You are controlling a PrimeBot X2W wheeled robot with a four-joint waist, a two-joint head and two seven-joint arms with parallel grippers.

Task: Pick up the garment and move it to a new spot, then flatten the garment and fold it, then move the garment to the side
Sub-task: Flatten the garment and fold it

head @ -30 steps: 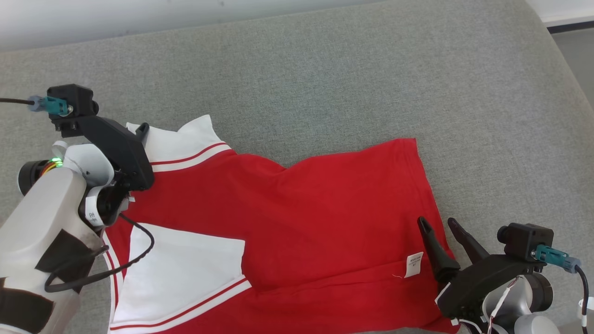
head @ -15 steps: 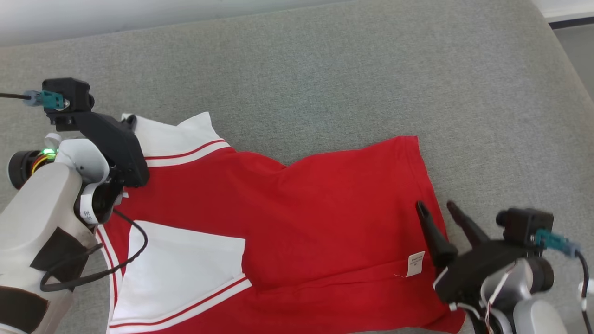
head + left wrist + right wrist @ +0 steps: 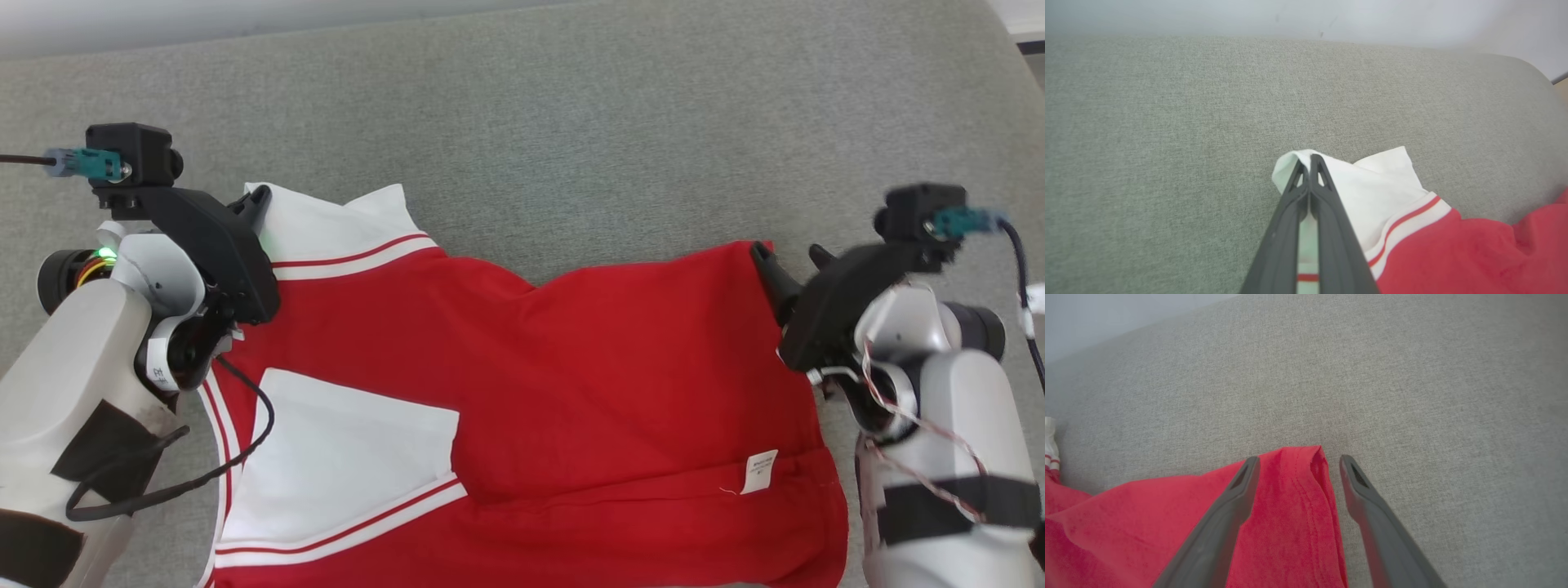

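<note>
Your right gripper [image 3: 789,251] has climbed, spread, to the red shirt's [image 3: 571,367] hem corner [image 3: 1312,457]; close squarely across it while the left gripper [image 3: 1309,160] pinches the white sleeve [image 3: 1372,183].

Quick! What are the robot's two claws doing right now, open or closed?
Left gripper: shut on the white sleeve of the garment.
Right gripper: open, fingers either side of the red corner, not gripping.

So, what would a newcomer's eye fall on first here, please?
The bright red garment with white sleeves, spread across the grey cushion, stands out first. At its far left the left claw is shut on a white sleeve tip; at its far right the open right claw straddles the red hem corner.
</note>
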